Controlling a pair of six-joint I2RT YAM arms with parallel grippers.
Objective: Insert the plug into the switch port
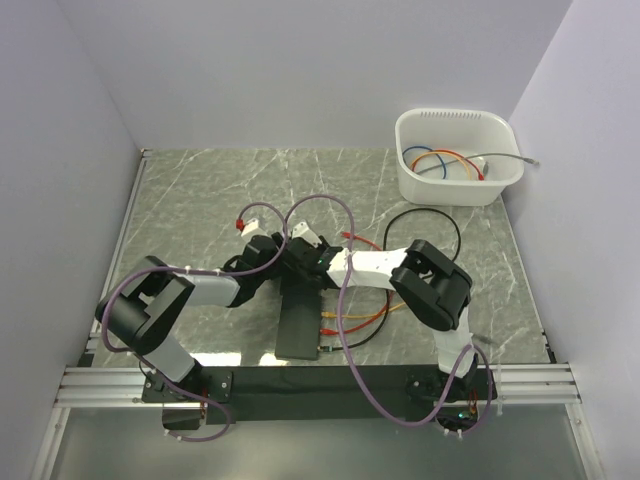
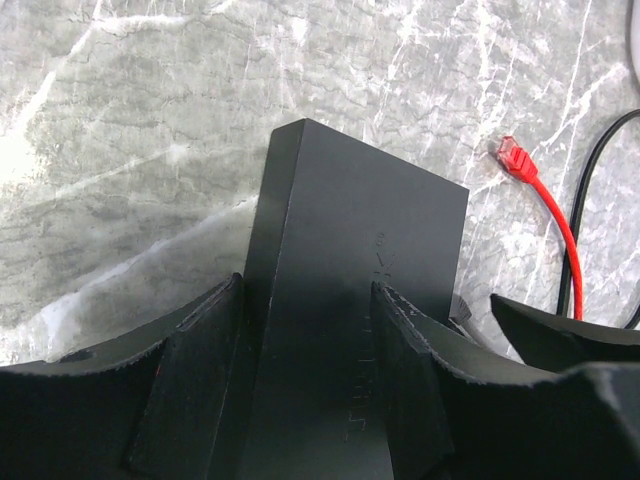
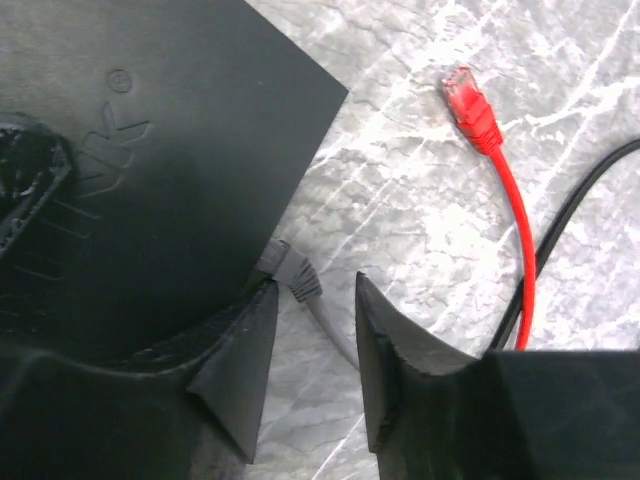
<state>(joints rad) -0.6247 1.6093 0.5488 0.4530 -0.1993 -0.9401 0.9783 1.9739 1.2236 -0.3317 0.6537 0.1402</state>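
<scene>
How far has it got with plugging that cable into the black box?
Nearly done, it seems. The grey plug sits at the edge of the switch, apparently plugged in; how deep is hidden. The left end effector clamps the switch; the right end effector stands open around the grey cable. Remaining: backing both arms away. The red plug lies loose on the table.

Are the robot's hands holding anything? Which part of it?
The left gripper seems to clamp the black switch by its sides. The right gripper is open, holding nothing; the grey plug sits beside one finger.
</scene>
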